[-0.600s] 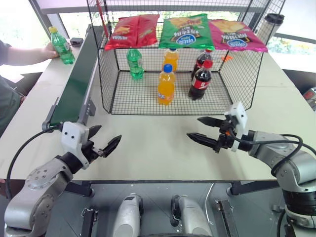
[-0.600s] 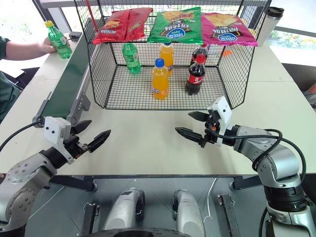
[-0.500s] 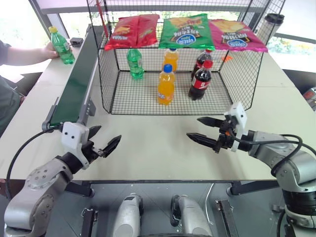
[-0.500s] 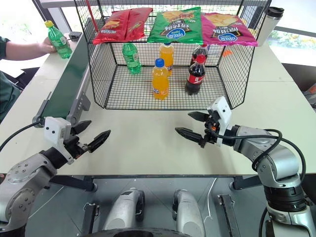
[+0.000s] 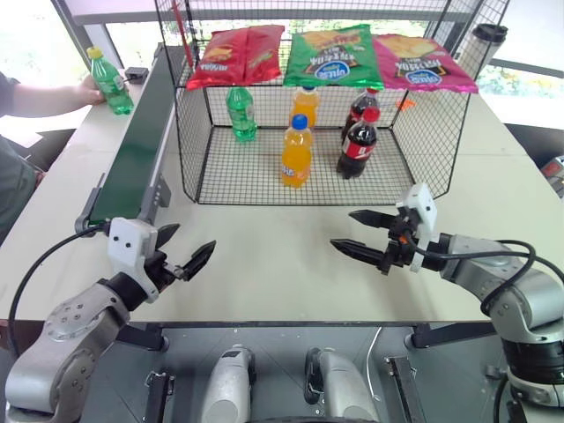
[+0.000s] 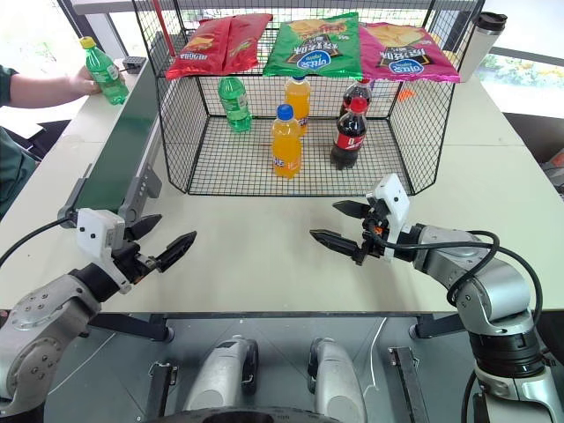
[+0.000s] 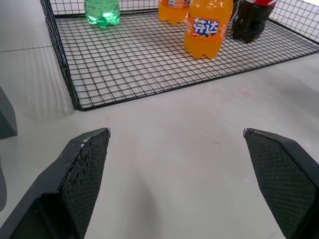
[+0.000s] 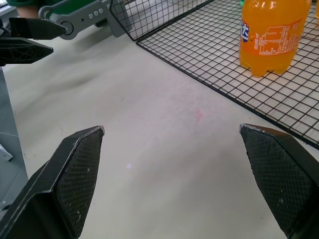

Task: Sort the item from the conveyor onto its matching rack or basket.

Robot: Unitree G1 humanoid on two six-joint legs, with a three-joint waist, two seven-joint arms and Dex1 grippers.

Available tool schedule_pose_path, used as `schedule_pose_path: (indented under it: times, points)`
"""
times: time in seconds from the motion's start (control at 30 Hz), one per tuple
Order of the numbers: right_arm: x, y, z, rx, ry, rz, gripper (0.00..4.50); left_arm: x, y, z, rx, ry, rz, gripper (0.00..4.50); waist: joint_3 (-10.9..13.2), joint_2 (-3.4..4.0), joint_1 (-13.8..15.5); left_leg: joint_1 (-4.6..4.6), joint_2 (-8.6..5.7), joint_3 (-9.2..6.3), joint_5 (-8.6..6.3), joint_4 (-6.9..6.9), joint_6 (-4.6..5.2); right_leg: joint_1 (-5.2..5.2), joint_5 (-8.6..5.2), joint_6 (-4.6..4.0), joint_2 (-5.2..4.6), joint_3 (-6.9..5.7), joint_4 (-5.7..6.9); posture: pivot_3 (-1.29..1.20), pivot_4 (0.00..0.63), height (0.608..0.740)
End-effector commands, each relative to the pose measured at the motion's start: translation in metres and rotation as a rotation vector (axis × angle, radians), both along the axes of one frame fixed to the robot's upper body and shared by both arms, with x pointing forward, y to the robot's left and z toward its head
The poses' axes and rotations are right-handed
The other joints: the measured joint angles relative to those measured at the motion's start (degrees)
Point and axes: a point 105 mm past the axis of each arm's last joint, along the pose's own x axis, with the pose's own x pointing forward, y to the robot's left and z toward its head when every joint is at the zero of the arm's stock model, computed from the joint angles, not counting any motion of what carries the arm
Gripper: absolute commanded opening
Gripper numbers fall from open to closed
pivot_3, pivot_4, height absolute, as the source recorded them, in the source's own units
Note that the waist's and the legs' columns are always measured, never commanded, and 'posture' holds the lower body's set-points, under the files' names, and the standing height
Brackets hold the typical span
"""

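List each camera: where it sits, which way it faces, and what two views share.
Head views: on the robot's head, looking forward and down over both arms at the table, conveyor and wire cage.
Left wrist view: along the open left gripper, toward the cage floor.
Right wrist view: along the open right gripper, toward the conveyor's end.
Shared: both wrist views show the front orange bottle.

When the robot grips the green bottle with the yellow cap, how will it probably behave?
The green bottle is tall and narrow and stands upright beside the belt under a person's hand, so a push high up would probably tip it. Its round body would likely roll once down. The clear, smooth plastic may be slippery and give under pressure.
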Motion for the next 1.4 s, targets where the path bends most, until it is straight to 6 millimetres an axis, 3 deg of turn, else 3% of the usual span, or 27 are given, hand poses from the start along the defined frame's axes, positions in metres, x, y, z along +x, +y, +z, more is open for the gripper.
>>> schedule_pose_path:
  times: [0.03, 1.4]
  points:
    - [-0.0003, 0.0044, 0.0099, 0.000, -0.053, 0.019, 4.50, -0.0019, -0.0031, 0.0135, 0.004, -0.060, -0.012, 4.47, 0.0, 0.00, 0.0, 0.00, 0.00, 0.00, 0.00, 0.00, 0.00, 0.00, 0.00, 0.00, 0.00, 0.00, 0.00, 0.00, 0.150, 0.740]
    - [0.0051, 0.0091, 0.0097, 0.002, -0.073, 0.018, 4.50, 0.0055, -0.0029, 0.0141, 0.004, -0.077, 0.000, 4.47, 0.0, 0.00, 0.0, -0.01, 0.00, 0.02, 0.00, -0.01, 0.00, -0.01, 0.00, 0.00, 0.00, 0.00, 0.00, 0.00, 0.150, 0.740]
